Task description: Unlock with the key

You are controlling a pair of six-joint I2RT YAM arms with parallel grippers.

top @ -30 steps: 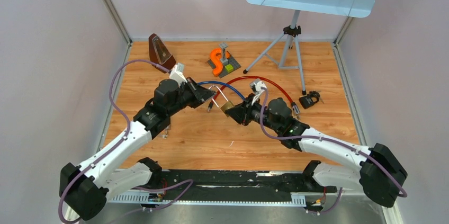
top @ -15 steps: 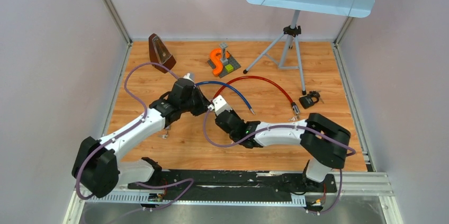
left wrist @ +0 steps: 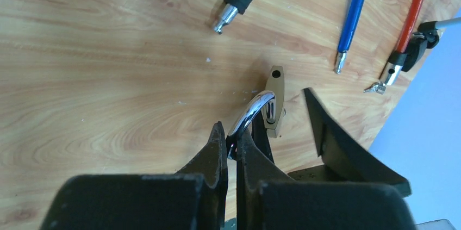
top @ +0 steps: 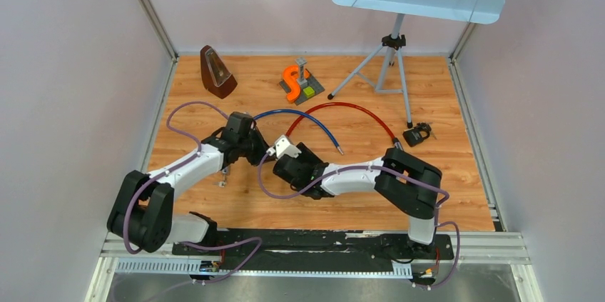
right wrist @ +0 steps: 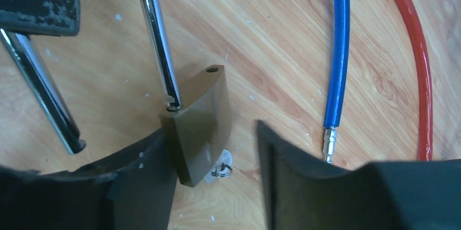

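The left gripper [left wrist: 231, 144] pinches the shiny loop [left wrist: 255, 107] tight. The right gripper [right wrist: 209, 137] is loose, its fingers wide around the brown padlock [right wrist: 202, 110].

Top camera looks down on the whole table [top: 442, 88]; both wrist cameras sit close, sharing the padlock [right wrist: 198, 124].

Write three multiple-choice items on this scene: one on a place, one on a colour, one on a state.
1. The left claw grips the padlock by: A its loop; B its body; C its key.
2. The cable nearest the padlock is: A green; B blue; C yellow.
3. The loop is: A shut; B missing; C open.
Answers: A, the claw pinches the chrome loop; B, the blue cable lies closest in the right wrist view; C, one loop end stands free of the padlock.
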